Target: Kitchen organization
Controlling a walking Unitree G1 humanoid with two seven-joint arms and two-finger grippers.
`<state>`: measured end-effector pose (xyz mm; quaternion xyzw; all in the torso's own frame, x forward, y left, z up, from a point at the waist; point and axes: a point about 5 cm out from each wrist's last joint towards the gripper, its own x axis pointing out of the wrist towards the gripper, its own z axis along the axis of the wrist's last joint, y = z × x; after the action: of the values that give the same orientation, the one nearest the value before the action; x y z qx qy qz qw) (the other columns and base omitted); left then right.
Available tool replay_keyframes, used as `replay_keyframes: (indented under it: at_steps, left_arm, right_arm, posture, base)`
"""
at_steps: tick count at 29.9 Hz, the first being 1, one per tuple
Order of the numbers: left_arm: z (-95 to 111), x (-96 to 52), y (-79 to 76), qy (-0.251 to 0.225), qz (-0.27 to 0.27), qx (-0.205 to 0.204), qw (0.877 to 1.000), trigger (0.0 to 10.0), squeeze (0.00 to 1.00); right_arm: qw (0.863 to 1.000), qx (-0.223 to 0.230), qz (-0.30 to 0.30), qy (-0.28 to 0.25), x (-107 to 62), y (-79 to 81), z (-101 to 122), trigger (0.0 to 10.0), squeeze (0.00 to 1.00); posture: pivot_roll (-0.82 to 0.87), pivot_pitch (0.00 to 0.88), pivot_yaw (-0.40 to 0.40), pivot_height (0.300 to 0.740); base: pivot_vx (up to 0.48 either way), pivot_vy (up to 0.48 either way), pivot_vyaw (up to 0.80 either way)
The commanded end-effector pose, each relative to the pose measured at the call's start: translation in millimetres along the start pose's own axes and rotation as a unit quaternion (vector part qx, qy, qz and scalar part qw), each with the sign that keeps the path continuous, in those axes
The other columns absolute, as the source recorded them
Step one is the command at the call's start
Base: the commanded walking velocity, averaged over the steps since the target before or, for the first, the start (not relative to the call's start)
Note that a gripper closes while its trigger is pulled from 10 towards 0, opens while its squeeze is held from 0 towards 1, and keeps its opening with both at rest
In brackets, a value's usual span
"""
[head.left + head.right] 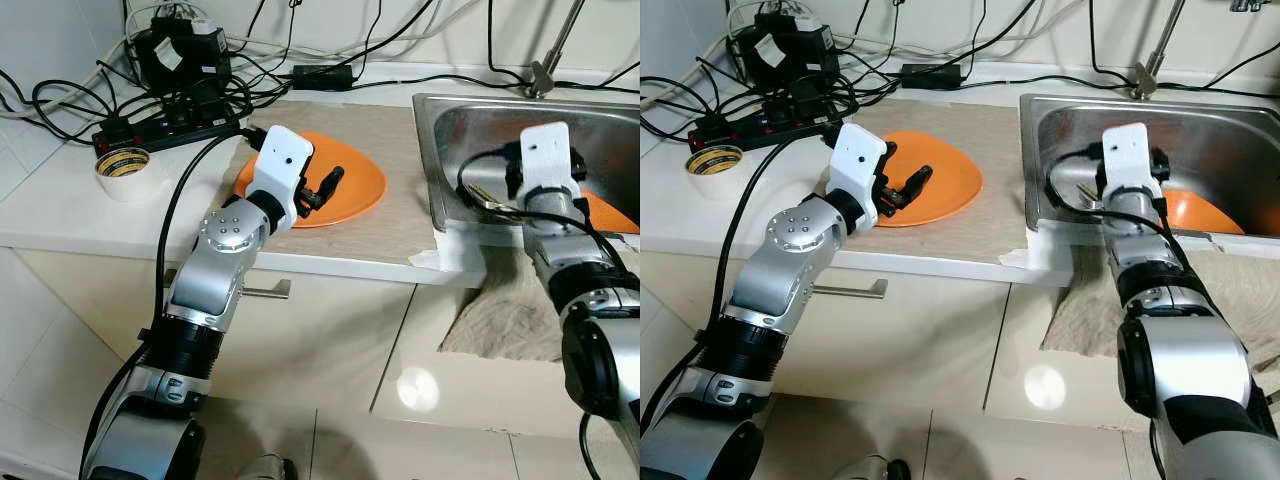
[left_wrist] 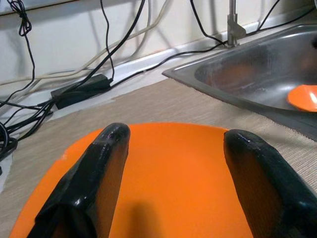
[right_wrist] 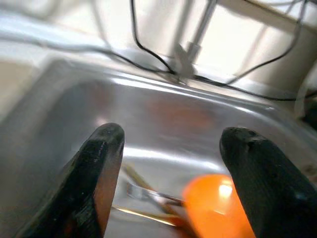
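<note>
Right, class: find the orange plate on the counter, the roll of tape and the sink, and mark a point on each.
orange plate (image 1: pixel 355 180), left eye view, bare right part of its surface.
roll of tape (image 1: pixel 124 172), left eye view, its near outer wall.
sink (image 1: pixel 1200 130), right eye view, its steel back wall.

I see an orange plate (image 1: pixel 345 185) flat on the table at 11 o'clock; another orange dish (image 1: pixel 1200 212) and cutlery (image 3: pixel 143 191) lie in the sink (image 1: pixel 470 125) at 1 o'clock.

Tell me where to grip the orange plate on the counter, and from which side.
Grip the orange plate by its near rim, coming in low from the counter's front edge. It lies flat, so only the thin rim offers purchase, and the open left gripper already hovers there.
</note>
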<state>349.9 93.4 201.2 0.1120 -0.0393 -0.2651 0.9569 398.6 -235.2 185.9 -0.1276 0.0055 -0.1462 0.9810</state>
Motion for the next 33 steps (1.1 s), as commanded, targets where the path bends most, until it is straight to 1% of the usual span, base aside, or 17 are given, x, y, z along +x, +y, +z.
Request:
replay_keyframes:
  at_steps: [1, 3, 4, 6, 7, 8, 10, 11, 12, 13, 14, 15, 18, 20, 23, 27, 33]
  left_arm:
    - [2, 0.1, 0.9, 0.001, 0.003, 0.011, 1.000, 10.0, 0.00]
    - [2, 0.7, 1.9, -0.001, 0.009, 0.010, 1.000, 10.0, 0.00]
    - [2, 1.0, 3.7, -0.003, 0.018, 0.012, 1.000, 10.0, 0.00]
    - [2, 1.1, 4.3, -0.002, 0.016, 0.010, 1.000, 10.0, 0.00]
    - [2, 1.0, 4.5, 0.000, 0.015, 0.017, 1.000, 10.0, 0.00]
    - [2, 1.0, 4.5, 0.000, 0.015, 0.017, 1.000, 10.0, 0.00]
    - [1, 0.9, 7.0, -0.002, 0.026, 0.017, 1.000, 10.0, 0.00]
    - [1, 0.9, 8.9, -0.001, 0.034, 0.019, 0.999, 10.0, 0.00]
    - [1, 1.2, 11.4, -0.003, 0.045, 0.013, 0.999, 10.0, 0.00]
    - [1, 1.6, 12.6, -0.005, 0.052, 0.010, 0.999, 10.0, 0.00]
    - [1, 1.6, 12.6, -0.005, 0.052, 0.010, 0.999, 10.0, 0.00]
    - [2, 2.6, 13.6, -0.012, 0.066, -0.005, 0.998, 10.0, 0.00]
    - [4, 3.5, 13.6, -0.020, 0.079, -0.014, 0.997, 10.0, 0.00]
    - [6, 4.1, 13.4, -0.028, 0.083, -0.020, 0.996, 10.0, 0.00]
    - [8, 5.3, 15.1, -0.030, 0.092, -0.021, 0.995, 10.0, 0.00]
    - [13, 8.3, 15.8, -0.041, 0.094, -0.019, 0.995, 10.0, 0.00]
    - [15, 8.8, 14.5, -0.045, 0.094, -0.024, 0.994, 10.0, 0.00]
  right_arm:
    - [0.999, 0.038, 0.005, -0.022, 2.6, 1.5, 13, 10.0, 0.00]
    - [0.991, 0.127, 0.031, -0.020, 1.7, 12.9, 16, 10.0, 0.00]
    - [0.980, 0.193, 0.053, -0.019, -0.1, 23.2, 18, 10.0, 0.00]
    - [0.972, 0.223, 0.067, -0.019, -1.7, 30.2, 18, 10.0, 0.00]
    - [0.969, 0.233, 0.078, -0.025, -3.3, 35.1, 19, 10.0, 0.00]
    - [0.969, 0.233, 0.078, -0.025, -3.3, 35.1, 19, 10.0, 0.00]
    - [0.961, 0.255, 0.104, -0.030, -7.4, 46.8, 19, 10.0, 0.00]
    - [0.959, 0.257, 0.114, -0.039, -10.0, 52.0, 20, 10.0, 0.00]
    - [0.955, 0.266, 0.123, -0.051, -14.1, 58.3, 22, 10.0, 0.00]
    - [0.955, 0.258, 0.127, -0.074, -18.3, 62.0, 24, 10.0, 0.00]
    - [0.955, 0.258, 0.127, -0.074, -18.3, 62.0, 24, 10.0, 0.00]
    - [0.956, 0.235, 0.127, -0.120, -29.5, 68.9, 29, 10.0, 0.00]
    - [0.961, 0.172, 0.125, -0.176, -44.0, 76.7, 34, 10.0, 0.00]
    - [0.960, 0.150, 0.127, -0.199, -51.1, 80.6, 36, 10.0, 0.00]
    - [0.959, 0.150, 0.126, -0.204, -55.0, 82.3, 37, 10.0, 0.00]
    - [0.960, 0.137, 0.131, -0.204, -60.5, 84.0, 35, 10.0, 0.00]
    - [0.961, 0.122, 0.129, -0.213, -65.6, 84.3, 36, 10.0, 0.00]
  posture:
    - [0.06, 0.000, 0.032, 0.740]
    - [0.06, 0.000, 0.028, 0.740]
    - [0.06, 0.000, 0.024, 0.740]
    - [0.06, 0.000, 0.024, 0.740]
    - [0.06, 0.000, 0.022, 0.740]
    - [0.06, 0.000, 0.022, 0.740]
    - [0.06, 0.000, 0.023, 0.740]
    - [0.06, 0.000, 0.023, 0.740]
    - [0.06, 0.000, 0.023, 0.740]
    - [0.05, 0.000, 0.024, 0.740]
    - [0.05, 0.000, 0.024, 0.740]
    - [0.05, 0.000, 0.025, 0.740]
    - [0.04, 0.000, 0.029, 0.740]
    - [0.04, 0.000, 0.031, 0.740]
    - [0.03, 0.000, 0.035, 0.740]
    - [0.03, 0.000, 0.037, 0.740]
    - [0.03, 0.000, 0.037, 0.740]
  base:
    - [0.000, 0.000, 0.00]
    - [0.000, 0.000, 0.00]
    - [0.000, 0.000, 0.00]
    - [0.000, 0.000, 0.00]
    - [0.000, 0.000, 0.00]
    - [0.000, 0.000, 0.00]
    - [0.000, 0.000, 0.00]
    - [0.000, 0.000, 0.00]
    - [0.000, 0.000, 0.00]
    - [0.000, 0.000, 0.00]
    - [0.000, 0.000, 0.00]
    - [0.000, 0.000, 0.00]
    - [0.000, 0.000, 0.00]
    - [0.000, 0.000, 0.00]
    - [0.000, 0.000, 0.00]
    - [0.000, -0.480, 0.00]
    - [0.000, -0.467, 0.00]
